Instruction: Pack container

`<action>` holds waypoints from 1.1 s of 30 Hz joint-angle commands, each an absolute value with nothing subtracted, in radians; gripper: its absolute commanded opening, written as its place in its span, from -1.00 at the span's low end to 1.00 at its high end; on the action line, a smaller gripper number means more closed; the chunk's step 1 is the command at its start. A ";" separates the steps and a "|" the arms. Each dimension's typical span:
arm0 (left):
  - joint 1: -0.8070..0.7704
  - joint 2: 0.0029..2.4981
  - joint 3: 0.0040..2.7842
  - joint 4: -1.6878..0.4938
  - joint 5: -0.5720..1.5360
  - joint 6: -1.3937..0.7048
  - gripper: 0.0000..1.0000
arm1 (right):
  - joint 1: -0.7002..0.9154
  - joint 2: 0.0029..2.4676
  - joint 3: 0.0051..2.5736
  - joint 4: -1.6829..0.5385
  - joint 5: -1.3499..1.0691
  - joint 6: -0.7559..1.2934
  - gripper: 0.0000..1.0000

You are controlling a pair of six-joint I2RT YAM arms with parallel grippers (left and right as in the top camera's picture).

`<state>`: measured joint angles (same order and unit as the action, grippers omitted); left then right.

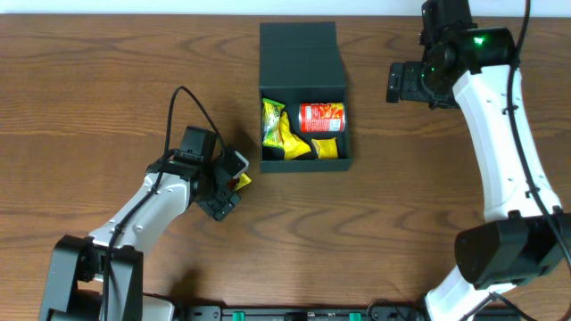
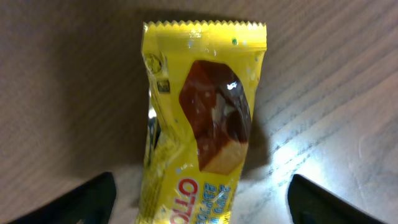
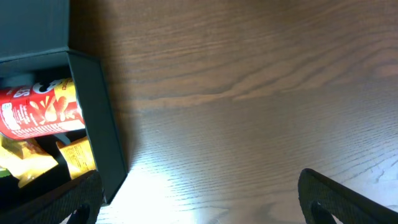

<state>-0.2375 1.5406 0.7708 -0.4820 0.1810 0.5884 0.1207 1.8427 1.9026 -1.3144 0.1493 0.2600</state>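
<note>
The left gripper stands wide open around a yellow packet lying on the table; the right gripper, wide open and empty, hangs beside the open container mid-table

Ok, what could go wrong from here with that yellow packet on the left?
The packet is glossy and lies flat on the table between the open left jaws, so a pinch may slip off or just crumple the wrapper. The box already holds a can and other packets, so this one may sit high and block the lid.
</note>
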 commanded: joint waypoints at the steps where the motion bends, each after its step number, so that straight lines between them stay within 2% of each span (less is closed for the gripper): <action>1: -0.236 1.542 0.773 -0.466 0.187 0.601 0.57 | 0.113 1.851 1.915 -1.312 0.150 0.276 0.98; 7: -0.236 1.543 0.773 -0.459 0.177 0.598 0.15 | 0.113 1.851 1.915 -1.312 0.150 0.276 0.98; 14: -0.236 1.542 0.773 -0.459 0.176 0.598 -0.19 | 0.112 1.851 1.915 -1.311 0.150 0.276 0.98; 18: -0.236 1.543 0.773 -0.458 0.176 0.598 -0.32 | 0.112 1.851 1.915 -1.308 0.150 0.276 0.98; 24: -0.236 1.543 0.773 -0.457 0.177 0.596 -0.39 | 0.112 1.851 1.915 -1.298 0.150 0.276 0.99; 29: -0.236 1.543 0.773 -0.441 0.177 0.494 -0.54 | 0.112 1.851 1.915 -1.297 0.150 0.276 0.98; 33: -0.236 1.543 0.773 -0.440 0.177 0.490 -0.58 | 0.112 1.851 1.915 -1.297 0.150 0.276 0.99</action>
<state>-0.2375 1.5406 0.7708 -0.4423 0.1768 0.5201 0.1207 1.8427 1.9026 -1.2972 0.1493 0.2600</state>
